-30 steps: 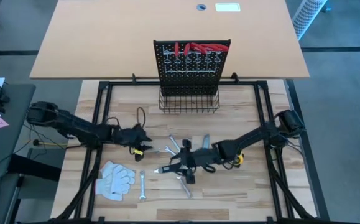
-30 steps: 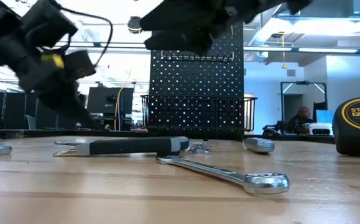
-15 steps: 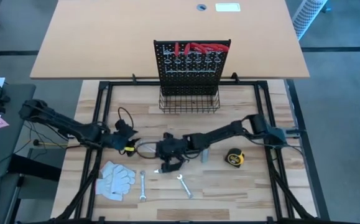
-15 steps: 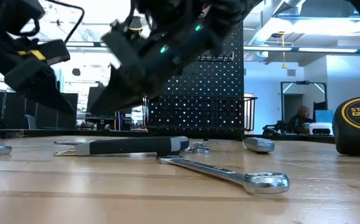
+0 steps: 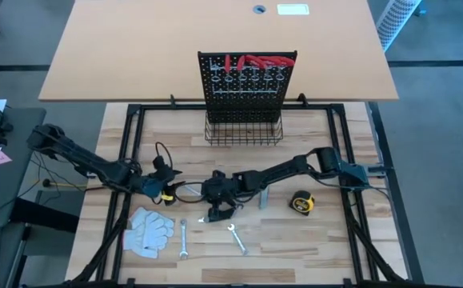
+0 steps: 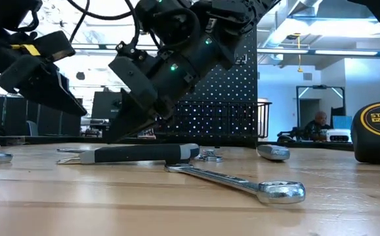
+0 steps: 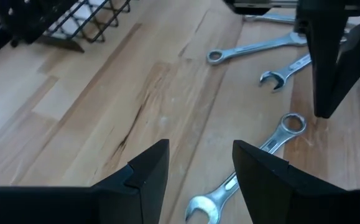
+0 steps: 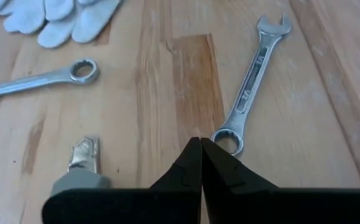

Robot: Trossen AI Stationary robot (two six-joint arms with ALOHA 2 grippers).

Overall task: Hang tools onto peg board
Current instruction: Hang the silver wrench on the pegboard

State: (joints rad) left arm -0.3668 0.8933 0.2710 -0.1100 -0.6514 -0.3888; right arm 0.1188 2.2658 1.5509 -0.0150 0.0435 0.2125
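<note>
Trouble we foresee — right gripper [image 8: 201, 144] fingers pressed together on nothing, wrench [image 8: 252, 81] lying loose at one o'clock on the counter [image 8: 329, 93]; left gripper [image 7: 195, 163] fingers apart, waiting.

Tape measure [image 6: 377, 131]: "STANLEY", "25", partly cropped, likely more text.

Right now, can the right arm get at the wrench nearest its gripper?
Probably yes. The right gripper hangs shut just above the table, with the wrench lying flat right ahead on bare wood; nothing lies between them. It would have to open first.
</note>
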